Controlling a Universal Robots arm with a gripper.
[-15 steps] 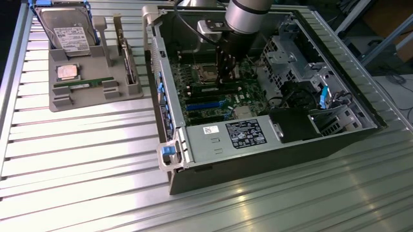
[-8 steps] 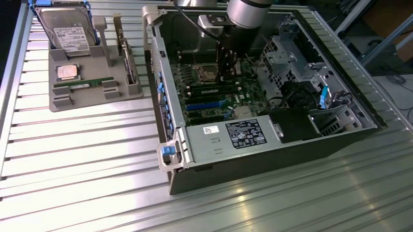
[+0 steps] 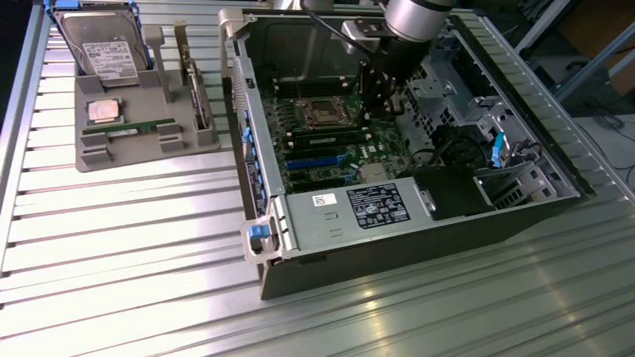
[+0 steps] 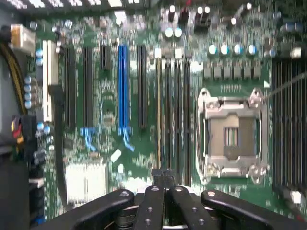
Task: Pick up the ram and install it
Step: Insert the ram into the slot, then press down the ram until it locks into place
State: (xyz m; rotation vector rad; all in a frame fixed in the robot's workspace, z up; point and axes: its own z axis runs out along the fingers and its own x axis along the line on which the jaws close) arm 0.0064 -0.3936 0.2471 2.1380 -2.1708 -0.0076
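Note:
My gripper [image 3: 382,100] reaches down inside the open computer case [image 3: 260,245], over the motherboard beside the empty processor socket [image 3: 323,111]. In the wrist view its fingers [image 4: 152,201] are shut together just above the row of memory slots [image 4: 177,110]. A thin pale-edged strip [image 4: 159,110] that looks like a ram seen edge-on stands in the slot in line with the fingertips. Whether the tips touch it I cannot tell. Another ram [image 3: 127,131], a narrow green stick, lies in the grey tray [image 3: 94,160] at the exterior view's left.
The tray also carries a hard drive [image 3: 100,44], a square processor chip [image 3: 103,110] and an upright expansion card [image 3: 195,89]. Inside the case are the power supply [image 3: 367,208], a black drive cage [image 3: 456,190], a blue expansion slot [image 4: 123,91] and the socket frame [image 4: 232,136].

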